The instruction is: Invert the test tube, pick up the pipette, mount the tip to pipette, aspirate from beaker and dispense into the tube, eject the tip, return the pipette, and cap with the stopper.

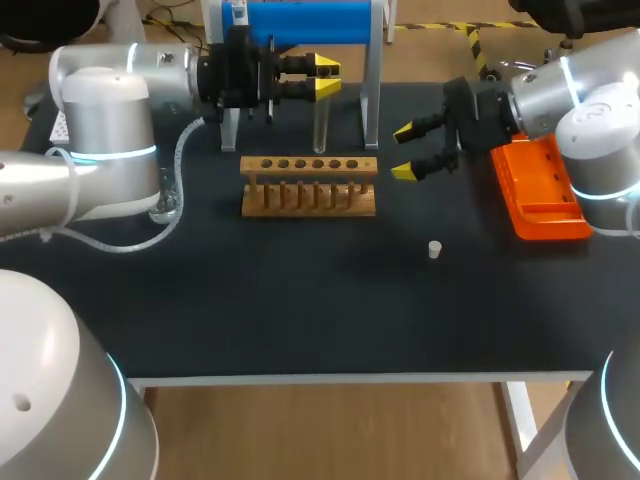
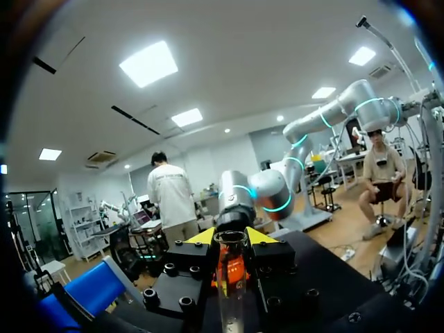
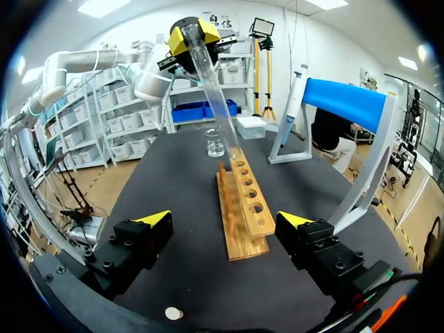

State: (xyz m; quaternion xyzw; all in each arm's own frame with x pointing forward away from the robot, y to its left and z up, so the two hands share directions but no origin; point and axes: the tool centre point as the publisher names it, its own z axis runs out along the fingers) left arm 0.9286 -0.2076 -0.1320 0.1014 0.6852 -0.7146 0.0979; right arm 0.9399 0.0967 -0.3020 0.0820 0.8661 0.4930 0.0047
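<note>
My left gripper (image 1: 325,78) is shut on a clear test tube (image 1: 320,125) that hangs down from its yellow tips, just behind the wooden rack (image 1: 308,185). In the left wrist view the tube (image 2: 232,284) sits between the yellow fingertips (image 2: 201,236). From the right wrist view the left gripper (image 3: 194,35) holds the tube (image 3: 211,76) slanted above the rack (image 3: 243,208). My right gripper (image 1: 405,150) stands open to the right of the rack, holding nothing; its yellow-tipped fingers (image 3: 156,218) are still short of the rack's near end. The blue pipette (image 1: 310,20) rests on its stand. A white stopper (image 1: 435,249) lies on the mat.
An orange tip tray (image 1: 540,195) lies at the right under my right arm. A glass beaker (image 1: 165,205) stands at the left near my left arm, seen beyond the rack as the beaker (image 3: 216,142). The pipette stand's legs (image 1: 372,90) rise behind the rack.
</note>
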